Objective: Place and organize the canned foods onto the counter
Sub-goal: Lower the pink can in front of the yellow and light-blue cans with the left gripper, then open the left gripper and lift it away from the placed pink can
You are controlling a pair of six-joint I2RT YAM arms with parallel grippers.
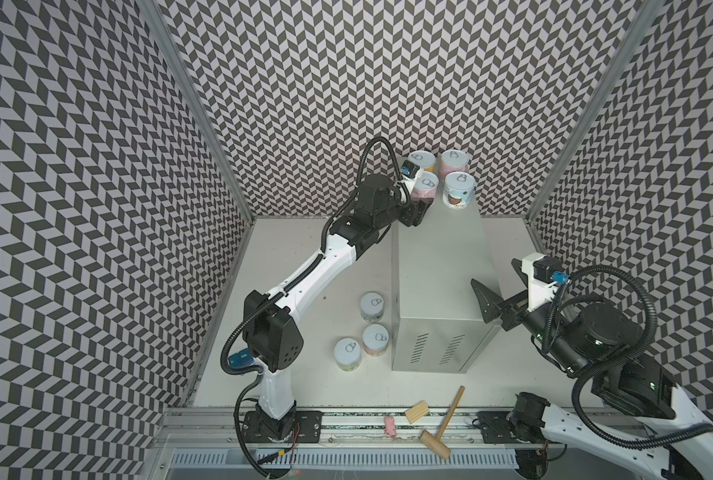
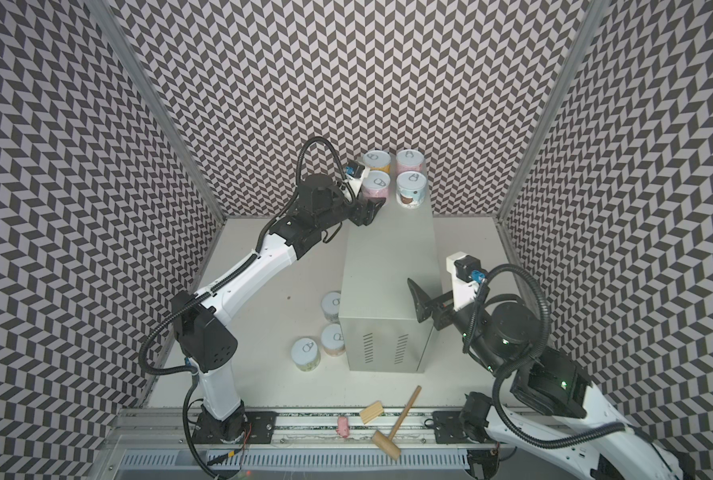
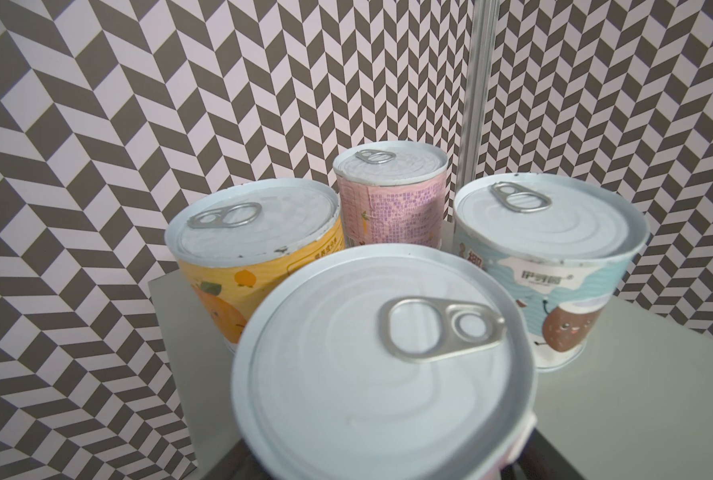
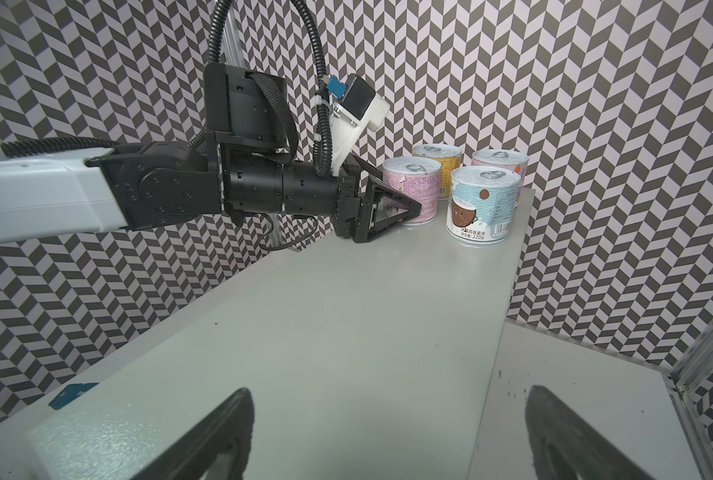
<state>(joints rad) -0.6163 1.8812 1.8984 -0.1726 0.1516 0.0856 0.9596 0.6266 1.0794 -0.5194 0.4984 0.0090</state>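
Starting at the left end effector (image 4: 394, 189): reaches in level over the far end of the grey cabinet surface (image 4: 346, 332) and straddles the near pink can (image 3: 379, 374), with one finger (image 4: 413, 206) across the front of the label and the other behind. Cannot tell whether clamped on it or merely slack around it. Between those fingers: upright on the surface, pull-tab lid up, filling the lower middle of the left wrist view.

Ahead of the fingertips, past that can: the far pink can (image 1: 454, 162) straight on, the yellow can (image 1: 422, 160) off to the wall side, the light blue can (image 1: 459, 189) off toward the right arm. All upright, in two rows of two, close together; touching or not, cannot tell.

Well below and behind the left end effector, down on the white lower surface (image 1: 338, 320) beside the cabinet's left wall: a first low can (image 1: 372, 306), a second low can (image 1: 375, 340) and a third low can (image 1: 347, 354), upright and clustered.

At the right end effector (image 1: 481, 301): hangs spread wide at the near right edge of the grey cabinet surface, gripping nothing, aimed at the four cans and well apart from them.

Farther out, by the front rail: a wooden block (image 1: 417, 411) and a wooden mallet (image 1: 444, 419).
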